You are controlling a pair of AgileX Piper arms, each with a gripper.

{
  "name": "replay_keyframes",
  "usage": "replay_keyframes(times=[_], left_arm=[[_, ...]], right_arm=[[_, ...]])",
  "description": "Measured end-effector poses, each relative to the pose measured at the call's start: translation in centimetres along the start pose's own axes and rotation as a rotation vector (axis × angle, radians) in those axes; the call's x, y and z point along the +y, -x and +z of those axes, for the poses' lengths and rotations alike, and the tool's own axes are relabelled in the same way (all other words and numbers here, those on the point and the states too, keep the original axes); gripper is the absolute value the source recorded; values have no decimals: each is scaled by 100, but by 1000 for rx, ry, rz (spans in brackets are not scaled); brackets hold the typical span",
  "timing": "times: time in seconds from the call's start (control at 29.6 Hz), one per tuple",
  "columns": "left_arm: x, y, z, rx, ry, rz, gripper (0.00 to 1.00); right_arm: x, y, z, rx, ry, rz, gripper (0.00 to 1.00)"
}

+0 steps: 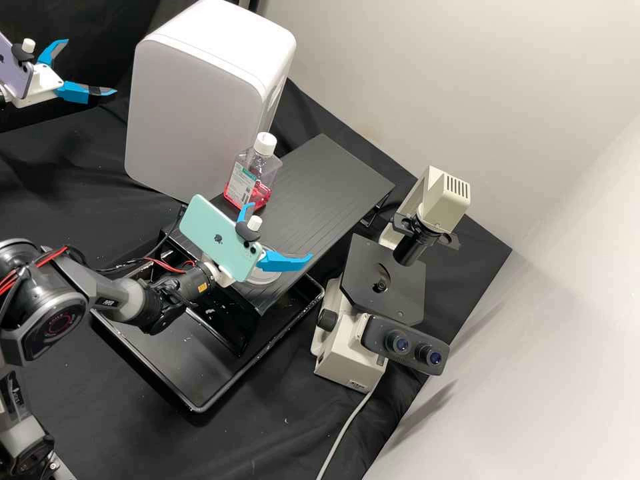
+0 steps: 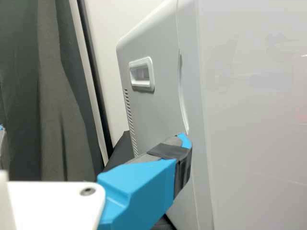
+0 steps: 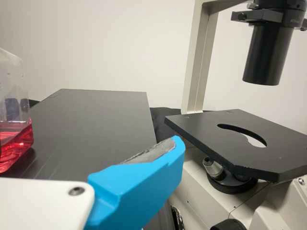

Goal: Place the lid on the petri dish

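Flask [image 1: 250, 175] holds red liquid; right claw [image 1: 281, 231] and left claw [image 1: 91, 67] both gape wide.

The high camera stands off the arms and looks forward and down at a middling slant, far enough back to take in the black table [image 1: 120, 413], the white box [image 1: 207, 100], the black platform [image 1: 327, 187] and the microscope [image 1: 393, 293]. The left wrist camera sits behind the left hand [image 1: 83, 67] and faces the box's side from close by. The right wrist camera sits behind the right hand [image 1: 277, 235], low over the platform, facing the microscope's stage [image 3: 240, 139]. With the high view, the left one shares the box; the right one shares the platform, the flask [image 1: 250, 175] and the microscope.
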Motion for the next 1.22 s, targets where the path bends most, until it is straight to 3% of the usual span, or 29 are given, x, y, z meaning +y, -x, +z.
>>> replay_keyframes(times=[0.54,0.71,0.78,0.91,1.05,1.11,1.22], left_arm=[[-4,0,34,-11,0,-1,100],[-8,15,235,-74,7,-2,100],[-2,27,347,-121,27,1,100],[-42,65,517,-239,39,38,100],[-176,139,637,-351,17,47,100],[-276,211,707,-419,-9,4,100],[-365,312,801,-525,-51,-38,100]], right_arm=[[0,0,0,0,0,0,100],[0,0,0,0,0,0,100],[0,0,0,0,0,0,100],[0,0,0,0,0,0,100],[0,0,0,0,0,0,100],[0,0,0,0,0,0,100],[0,0,0,0,0,0,100]])
